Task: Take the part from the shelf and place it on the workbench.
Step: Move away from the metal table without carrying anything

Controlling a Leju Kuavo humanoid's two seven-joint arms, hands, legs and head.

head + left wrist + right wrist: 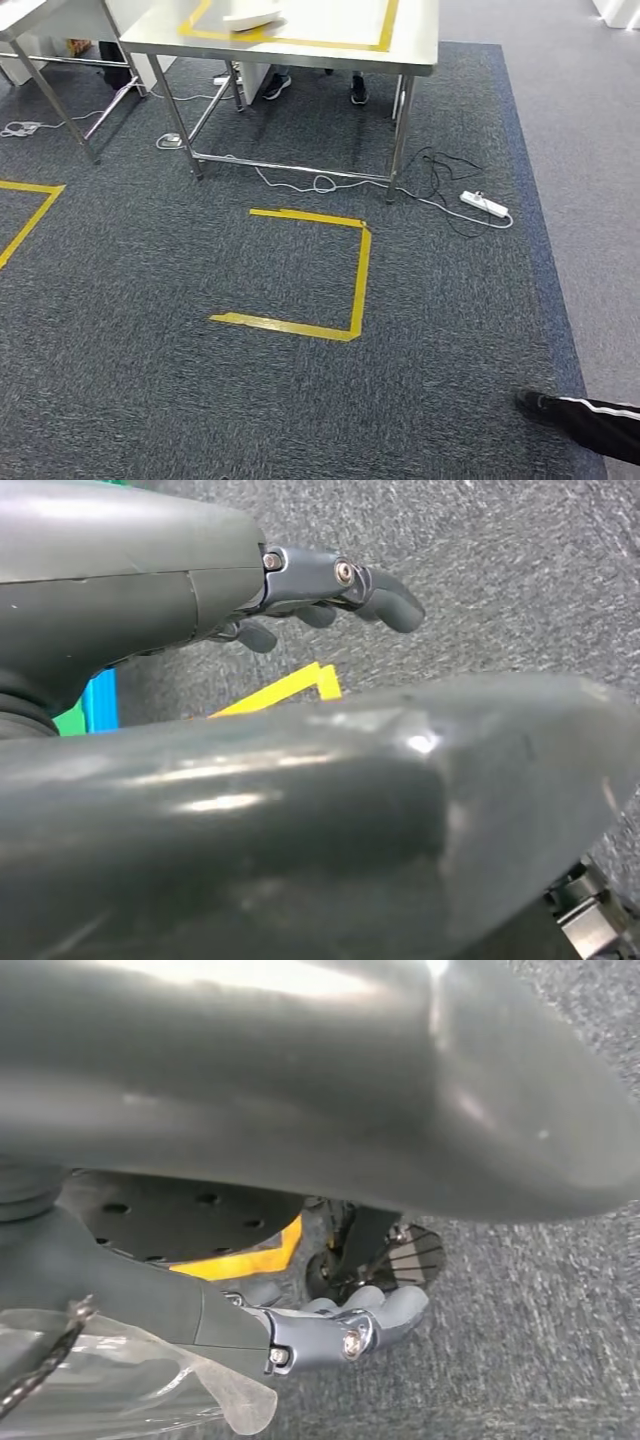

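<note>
Both arms hang at the robot's sides. The left hand (324, 590) has its fingers stretched out loosely over the carpet (151, 380) and grips nothing. The right hand (347, 1325) looks the same, fingers nearly straight and empty.

The step in hand seems to be walking. It should mind the person's shoe (537, 404) near its right side, aim for the taped floor square (361, 280), and stay clear of the power strip (484, 204) and its cables by the bench leg.

Beyond stands the steel bench (423, 30). A white part (253, 17) lies on it inside a yellow taped outline. It is cut off by the frame edge, so it is only probably the task's part. There are no bins or trays, and the outline holds nothing else.
</note>
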